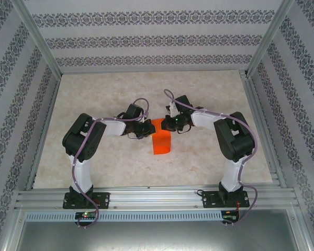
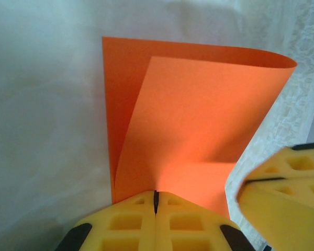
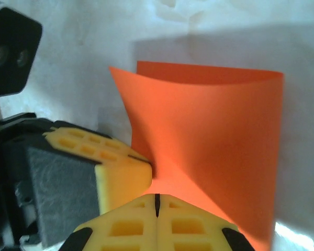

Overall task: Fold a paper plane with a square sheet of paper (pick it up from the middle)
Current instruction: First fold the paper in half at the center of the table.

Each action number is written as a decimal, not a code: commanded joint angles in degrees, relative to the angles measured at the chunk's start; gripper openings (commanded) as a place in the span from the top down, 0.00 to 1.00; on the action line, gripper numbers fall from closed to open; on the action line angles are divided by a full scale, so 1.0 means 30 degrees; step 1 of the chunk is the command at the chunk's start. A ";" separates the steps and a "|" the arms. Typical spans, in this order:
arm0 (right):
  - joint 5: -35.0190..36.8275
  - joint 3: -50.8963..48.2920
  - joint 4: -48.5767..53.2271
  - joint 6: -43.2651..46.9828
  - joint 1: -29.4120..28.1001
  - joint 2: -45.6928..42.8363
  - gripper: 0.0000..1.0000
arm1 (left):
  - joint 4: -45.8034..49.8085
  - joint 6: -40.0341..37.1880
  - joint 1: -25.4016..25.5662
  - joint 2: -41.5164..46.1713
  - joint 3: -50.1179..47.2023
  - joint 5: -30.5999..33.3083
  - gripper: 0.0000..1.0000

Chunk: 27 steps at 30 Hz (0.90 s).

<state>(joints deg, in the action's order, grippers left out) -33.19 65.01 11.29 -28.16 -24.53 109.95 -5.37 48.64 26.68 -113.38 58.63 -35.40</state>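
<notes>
The square sheet of paper (image 1: 162, 142) is bright orange-red and lies mid-table, bent over itself in a loose curl with no sharp crease. In the left wrist view the sheet of paper (image 2: 199, 115) rises from my left gripper (image 2: 156, 194), which is shut on its near edge. My right gripper (image 3: 157, 197) is shut and empty just above the sheet of paper (image 3: 220, 146), right beside the left fingers (image 3: 123, 172). From above, the left gripper (image 1: 149, 129) and right gripper (image 1: 168, 125) meet at the sheet's far end. The paper plane is out of view.
The marble-patterned tabletop (image 1: 94, 99) is bare to the left, right and behind the arms. Patterned walls (image 1: 146, 39) and metal frame posts enclose it. An aluminium rail (image 1: 157, 197) carrying both arm bases runs along the near edge.
</notes>
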 commanded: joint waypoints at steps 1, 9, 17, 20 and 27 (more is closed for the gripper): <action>-0.0392 0.0210 -0.0361 -0.0372 0.0302 0.0969 1.00 | 0.5216 -0.0205 0.0219 -0.2364 -0.1584 0.3685 1.00; 0.0189 -0.1818 -0.0485 0.0304 0.2647 0.0610 1.00 | 0.5247 -0.0134 0.0224 -0.2423 -0.1786 0.3805 1.00; 0.0262 -0.0945 -0.0191 0.0067 0.2095 -0.0691 1.00 | 0.5226 -0.0269 0.0223 -0.2455 -0.1676 0.3685 1.00; -0.0069 -0.0202 -0.0795 -0.0528 0.1137 0.0000 1.00 | 0.5224 -0.0265 0.0234 -0.2451 -0.1700 0.3688 1.00; -0.0180 0.1219 -0.1566 -0.1449 0.0724 0.2169 1.00 | 0.5312 -0.0332 0.0219 -0.2456 -0.1746 0.3688 1.00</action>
<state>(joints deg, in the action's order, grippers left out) -33.95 67.35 7.16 -30.96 -23.75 113.97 -5.37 48.62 26.68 -113.43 58.59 -35.38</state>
